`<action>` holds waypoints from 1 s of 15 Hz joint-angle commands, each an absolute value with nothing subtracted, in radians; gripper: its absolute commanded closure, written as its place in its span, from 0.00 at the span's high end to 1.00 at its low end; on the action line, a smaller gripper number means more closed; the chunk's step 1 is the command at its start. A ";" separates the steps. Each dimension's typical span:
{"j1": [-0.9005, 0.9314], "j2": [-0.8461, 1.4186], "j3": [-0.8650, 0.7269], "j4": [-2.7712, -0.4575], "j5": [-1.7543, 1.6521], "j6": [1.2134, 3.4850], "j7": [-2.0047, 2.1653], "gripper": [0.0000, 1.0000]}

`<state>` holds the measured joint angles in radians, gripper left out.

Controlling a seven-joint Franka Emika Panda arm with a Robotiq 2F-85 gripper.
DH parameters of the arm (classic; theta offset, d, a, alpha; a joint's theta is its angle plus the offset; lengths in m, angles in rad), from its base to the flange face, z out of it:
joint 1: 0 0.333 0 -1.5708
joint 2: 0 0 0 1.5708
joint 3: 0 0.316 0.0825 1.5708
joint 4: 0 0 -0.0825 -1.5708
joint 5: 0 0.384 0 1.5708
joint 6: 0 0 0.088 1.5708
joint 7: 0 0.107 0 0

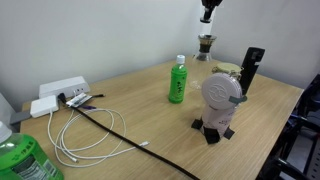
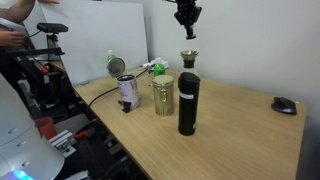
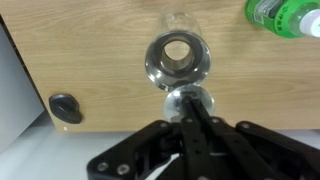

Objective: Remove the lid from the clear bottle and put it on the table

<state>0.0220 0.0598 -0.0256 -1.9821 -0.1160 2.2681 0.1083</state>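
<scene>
The clear bottle (image 1: 205, 46) stands upright on the far side of the light-brown wood table (image 1: 150, 110); it also shows in an exterior view (image 2: 189, 60). In the wrist view I look straight down into its open mouth (image 3: 178, 58). My gripper (image 1: 207, 14) hangs well above the bottle, as both exterior views show (image 2: 186, 20). Its fingers are shut, and in the wrist view (image 3: 190, 102) a small round lid (image 3: 203, 101) sits pinched at their tips, apart from the bottle.
A green-labelled bottle with a white cap (image 1: 178, 80) stands in front of the clear bottle. A black tumbler (image 2: 187, 103), gold can (image 2: 163, 95) and pale lilac can (image 2: 127, 92) stand nearby. A mouse (image 2: 285, 104) and cables (image 1: 90, 125) lie on the table.
</scene>
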 commanded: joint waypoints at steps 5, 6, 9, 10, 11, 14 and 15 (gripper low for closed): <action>0.037 -0.130 0.018 -2.139 -0.103 2.285 0.093 0.01; 0.035 -0.156 0.022 -2.174 -0.119 2.290 0.112 0.01; 0.024 -0.224 0.027 -2.248 -0.143 2.283 0.136 0.01; 0.018 -0.246 0.029 -2.270 -0.156 2.274 0.146 0.01; 0.012 -0.273 0.030 -2.299 -0.169 2.271 0.155 0.01; -0.015 -0.358 0.030 -2.413 -0.198 2.295 0.208 0.01; -0.027 -0.384 0.030 -2.449 -0.202 2.288 0.231 0.01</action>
<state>0.0104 -0.3046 0.0168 -2.3471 -0.1773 2.2673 0.1761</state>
